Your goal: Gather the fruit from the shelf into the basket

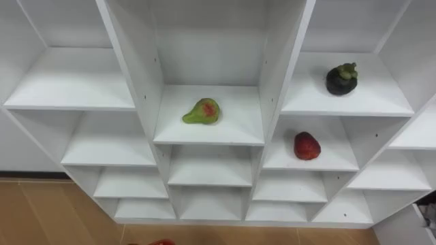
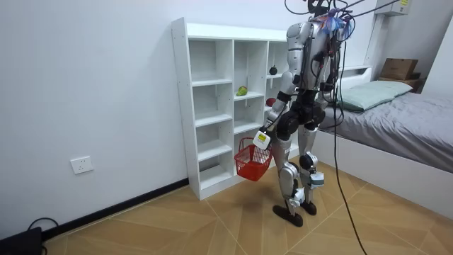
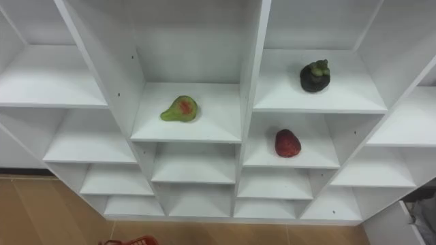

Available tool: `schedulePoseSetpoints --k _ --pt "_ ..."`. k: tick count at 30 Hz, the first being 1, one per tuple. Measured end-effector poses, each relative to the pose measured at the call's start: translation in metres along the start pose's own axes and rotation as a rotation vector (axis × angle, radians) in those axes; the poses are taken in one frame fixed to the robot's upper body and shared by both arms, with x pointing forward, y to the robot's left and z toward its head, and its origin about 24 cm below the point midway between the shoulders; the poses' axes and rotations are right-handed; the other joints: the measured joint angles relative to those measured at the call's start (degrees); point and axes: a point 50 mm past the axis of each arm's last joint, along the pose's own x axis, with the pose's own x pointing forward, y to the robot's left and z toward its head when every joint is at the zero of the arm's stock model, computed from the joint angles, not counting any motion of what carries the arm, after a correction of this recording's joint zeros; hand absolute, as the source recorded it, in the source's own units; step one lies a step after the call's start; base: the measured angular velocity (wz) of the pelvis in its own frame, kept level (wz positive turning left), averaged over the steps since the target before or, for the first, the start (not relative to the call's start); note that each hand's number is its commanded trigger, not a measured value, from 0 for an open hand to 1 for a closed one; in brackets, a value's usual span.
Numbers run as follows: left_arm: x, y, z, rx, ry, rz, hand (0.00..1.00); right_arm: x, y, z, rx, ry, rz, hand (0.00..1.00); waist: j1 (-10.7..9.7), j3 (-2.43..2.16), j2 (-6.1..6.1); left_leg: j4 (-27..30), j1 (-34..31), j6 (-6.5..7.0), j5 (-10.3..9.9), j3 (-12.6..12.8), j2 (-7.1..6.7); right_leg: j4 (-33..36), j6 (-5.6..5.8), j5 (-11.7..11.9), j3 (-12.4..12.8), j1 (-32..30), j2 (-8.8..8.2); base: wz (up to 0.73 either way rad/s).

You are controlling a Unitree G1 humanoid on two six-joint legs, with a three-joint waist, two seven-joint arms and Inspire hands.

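Three fruits lie in the white closet (image 1: 211,47) in front of me. A green pear with a red patch (image 1: 201,111) rests on the second column's shelf. In the third column from the left a dark mangosteen (image 1: 341,79) sits on the upper shelf. A red fruit (image 1: 306,145) lies one shelf below it. In the room view I stand facing the closet, and my left hand (image 2: 263,138) hangs at my side, shut on the handle of a red wire basket (image 2: 253,161). The basket's rim (image 3: 129,241) peeks in at the bottom edge of the eye views.
The other closet compartments hold nothing. Wooden floor (image 1: 48,211) runs below the closet. A bed (image 2: 396,113) stands behind me at the room view's right, with a cardboard box (image 2: 400,68) beyond it. A white wall is left of the closet.
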Motion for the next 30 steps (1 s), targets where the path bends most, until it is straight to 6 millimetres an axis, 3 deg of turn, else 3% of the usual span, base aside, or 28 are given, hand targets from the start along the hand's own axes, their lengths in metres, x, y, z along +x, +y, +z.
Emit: schedulePoseSetpoints --k 20,30 --pt "0.000 -0.004 0.003 0.027 -0.008 -0.017 1.00 0.000 0.003 0.001 0.021 -0.011 0.017 0.00 -0.66 -0.27 0.71 0.14 -0.20 0.00 0.00 0.03 0.01 0.04 0.00 0.01 0.02 -0.09 -0.04 0.00" --pt "0.000 -0.006 0.003 0.040 -0.011 -0.036 1.00 0.000 0.000 0.017 0.089 -0.089 -0.020 0.00 -1.81 -0.34 0.71 0.15 -0.19 0.01 0.01 0.23 0.01 0.22 -0.07 0.05 0.83 -1.09 0.05 -0.02"
